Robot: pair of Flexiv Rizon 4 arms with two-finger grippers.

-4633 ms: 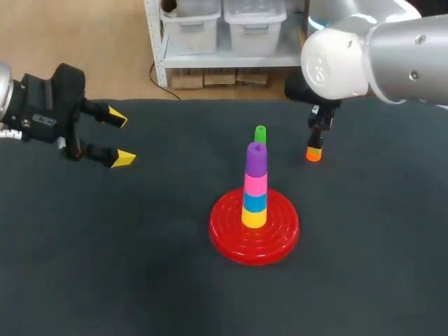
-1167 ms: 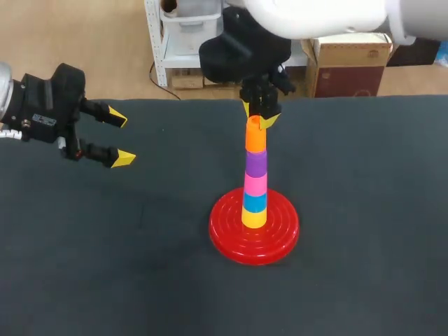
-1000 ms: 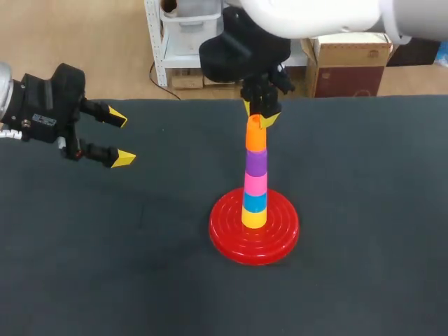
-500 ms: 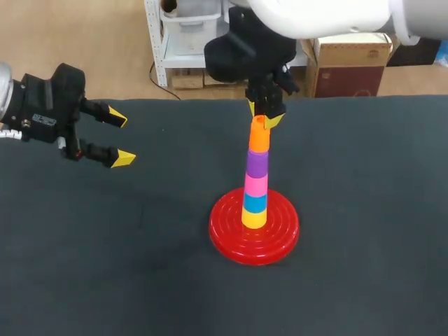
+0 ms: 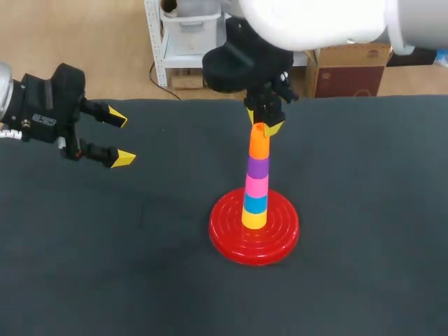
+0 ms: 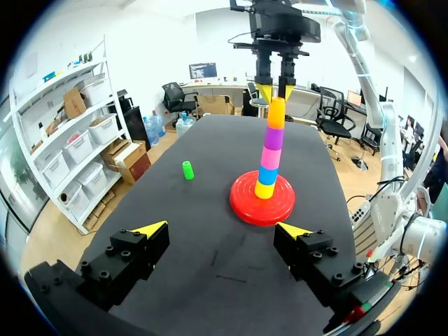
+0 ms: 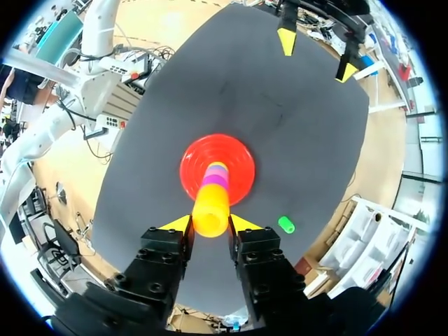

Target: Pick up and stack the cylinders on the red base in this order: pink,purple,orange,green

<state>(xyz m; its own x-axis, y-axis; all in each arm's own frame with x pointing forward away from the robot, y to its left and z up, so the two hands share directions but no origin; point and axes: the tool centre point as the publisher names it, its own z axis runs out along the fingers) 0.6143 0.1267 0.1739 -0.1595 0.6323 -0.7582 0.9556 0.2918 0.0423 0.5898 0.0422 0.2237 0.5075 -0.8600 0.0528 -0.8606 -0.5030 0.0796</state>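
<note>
**Orange cylinder on top of the tower, right gripper closed on it**

Dark grey cloth covers the table (image 5: 105, 266), and nearest on it sits the round, ribbed red plastic base (image 5: 227, 238). A tower rises from its middle: a yellow cylinder (image 5: 254, 218), then a blue cylinder (image 5: 255, 203), a pink cylinder (image 5: 256, 186), a purple cylinder (image 5: 257, 168) and, topmost, an orange cylinder (image 5: 258, 143). The tower's long axis is vertical, and the orange cylinder's hollow end faces up.

Off to the left, well apart from the base, the left gripper (image 5: 120, 138) hangs above the cloth with its fingers spread wide and nothing between them.

The right gripper (image 5: 261, 122) points straight down over the tower, its two yellow tips pressed on the upper end of the orange cylinder from opposite sides.

Farther back, a small green cylinder (image 6: 187, 170) stands upright on the cloth, apart from the base. In the head view the tower and right gripper hide it.
</note>
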